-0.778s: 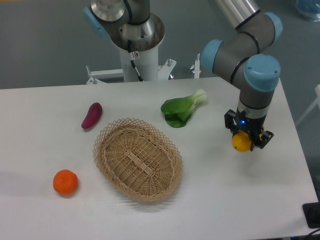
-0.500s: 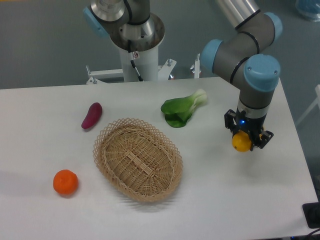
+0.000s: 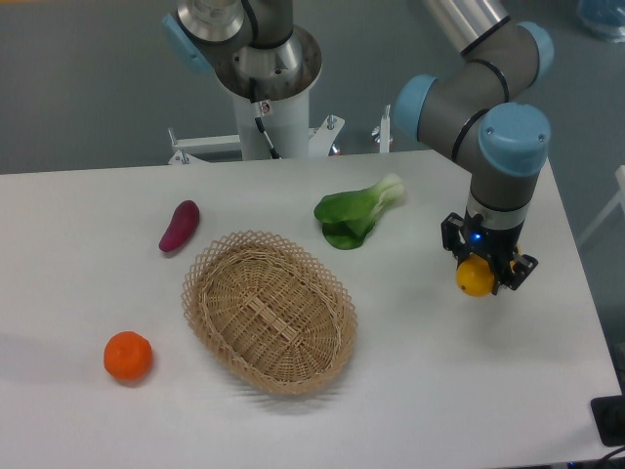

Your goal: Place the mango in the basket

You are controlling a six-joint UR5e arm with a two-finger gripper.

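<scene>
The yellow-orange mango (image 3: 475, 278) is at the right side of the table, between the black fingers of my gripper (image 3: 479, 277). The gripper points down and is shut on the mango; only the fruit's lower part shows under the gripper body. I cannot tell whether it rests on the table or hangs just above it. The tan wicker basket (image 3: 207, 266) lies in the middle of the table, well to the left of the gripper, with nothing in it.
A green leafy vegetable (image 3: 357, 213) lies between the basket and the gripper, towards the back. A purple sweet potato (image 3: 179, 226) lies left of the basket. A round orange (image 3: 128, 356) sits at the front left. The table's right edge is close to the gripper.
The gripper with the mango has shifted very slightly to the right; nothing else has moved.
</scene>
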